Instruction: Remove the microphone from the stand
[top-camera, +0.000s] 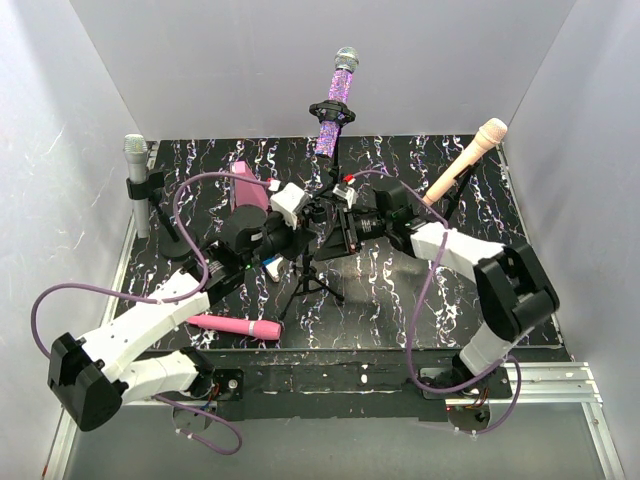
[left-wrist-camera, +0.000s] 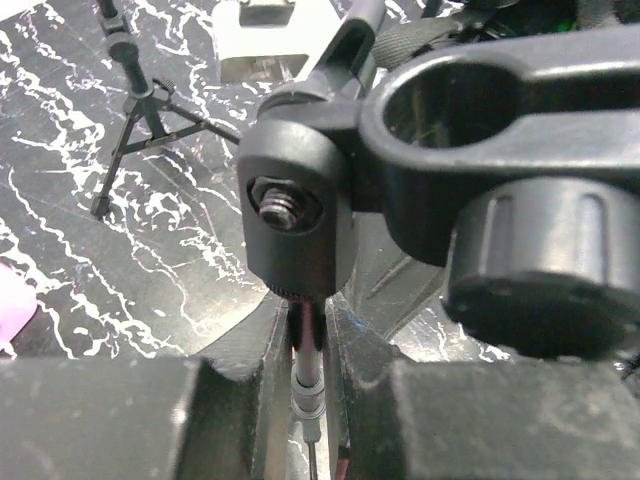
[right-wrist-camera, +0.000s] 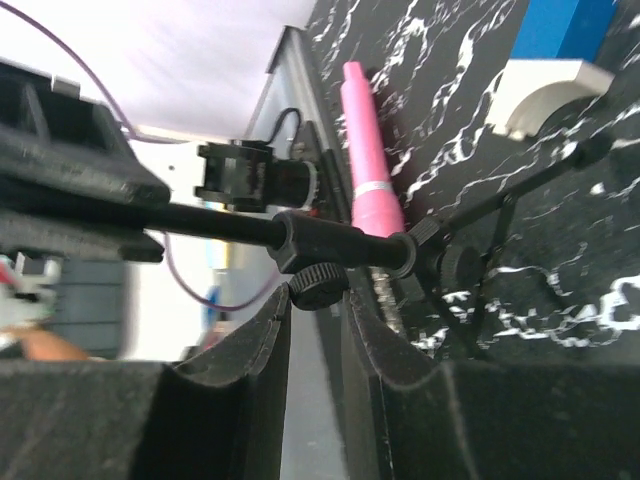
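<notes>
White walls (top-camera: 200, 70) — black marbled tabletop (top-camera: 390, 300)

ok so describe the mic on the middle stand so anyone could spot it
On the black marbled table, find the tripod stand in the middle. The microphone clipped at its top is glittery purple with a silver head, unlike the silver microphone at left and the peach microphone at right.

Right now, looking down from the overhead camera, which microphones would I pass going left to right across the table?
silver microphone, upright → pink microphone, lying flat near the front → purple glitter microphone, raised at the centre → peach microphone, tilted
</notes>
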